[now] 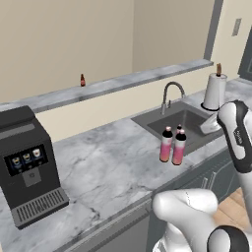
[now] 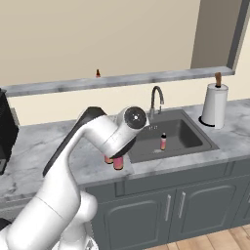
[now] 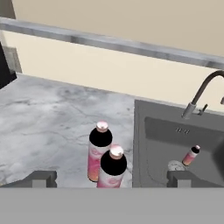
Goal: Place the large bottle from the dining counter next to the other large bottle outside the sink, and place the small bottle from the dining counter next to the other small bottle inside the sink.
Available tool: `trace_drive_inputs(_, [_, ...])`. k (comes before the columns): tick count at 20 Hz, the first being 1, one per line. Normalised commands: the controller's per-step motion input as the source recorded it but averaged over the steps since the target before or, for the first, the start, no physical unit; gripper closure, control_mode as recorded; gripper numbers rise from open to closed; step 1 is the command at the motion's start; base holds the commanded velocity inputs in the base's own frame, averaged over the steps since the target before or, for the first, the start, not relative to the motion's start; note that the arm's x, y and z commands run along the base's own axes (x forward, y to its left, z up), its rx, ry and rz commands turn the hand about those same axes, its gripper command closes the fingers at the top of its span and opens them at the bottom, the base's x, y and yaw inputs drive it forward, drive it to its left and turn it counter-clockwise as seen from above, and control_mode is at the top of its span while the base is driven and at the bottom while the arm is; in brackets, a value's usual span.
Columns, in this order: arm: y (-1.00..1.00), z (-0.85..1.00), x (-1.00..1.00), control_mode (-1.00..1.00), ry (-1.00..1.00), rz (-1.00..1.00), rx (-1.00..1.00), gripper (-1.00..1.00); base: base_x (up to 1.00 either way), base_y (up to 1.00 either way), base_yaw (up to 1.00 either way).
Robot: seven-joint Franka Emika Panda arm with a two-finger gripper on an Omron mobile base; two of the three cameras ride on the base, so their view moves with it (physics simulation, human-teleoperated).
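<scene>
The gripper (image 3: 111, 178) hangs with its fingers (image 3: 41, 178) spread wide, gripping nothing. In the hand view's lower centre two large pink bottles (image 3: 100, 152) stand side by side on the marble surface (image 1: 108, 162), just left of the sink (image 3: 175, 131). The small pale bottle (image 3: 191, 155) stands in the basin. At upper left of the left base view a small brown bottle (image 1: 82, 80), blurry at that range, stands on the dining counter (image 1: 123, 83).

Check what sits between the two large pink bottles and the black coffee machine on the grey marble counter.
Nothing. In the left base view the grey marble counter runs bare from the two large pink bottles with dark tops to the black coffee machine.
</scene>
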Motion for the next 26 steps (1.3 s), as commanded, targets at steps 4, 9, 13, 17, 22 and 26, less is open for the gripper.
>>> trace_drive_inputs(4, [0.0,0.51,-0.17,-1.0,0.01,-0.09,-0.01,-1.0,0.0,0.0,0.0])
trace_drive_inputs(9, [0.0,0.49,-0.23,-1.0,0.06,-0.07,0.0,-1.0,0.0,0.0,0.0])
trace_drive_inputs(13, [-0.03,0.46,-0.33,-1.0,0.08,-0.06,0.0,-1.0,0.0,0.0,0.0])
trace_drive_inputs(17, [0.0,0.28,-0.35,-1.0,0.06,-0.06,-0.01,-1.0,0.0,0.0,0.0])
trace_drive_inputs(22, [0.09,0.13,-0.31,-1.0,0.04,-0.06,-0.06,-1.0,0.0,0.0,0.0])
trace_drive_inputs(26, [0.0,0.24,-0.38,-1.0,0.01,-0.09,-0.04,-1.0,0.0,0.0,0.0])
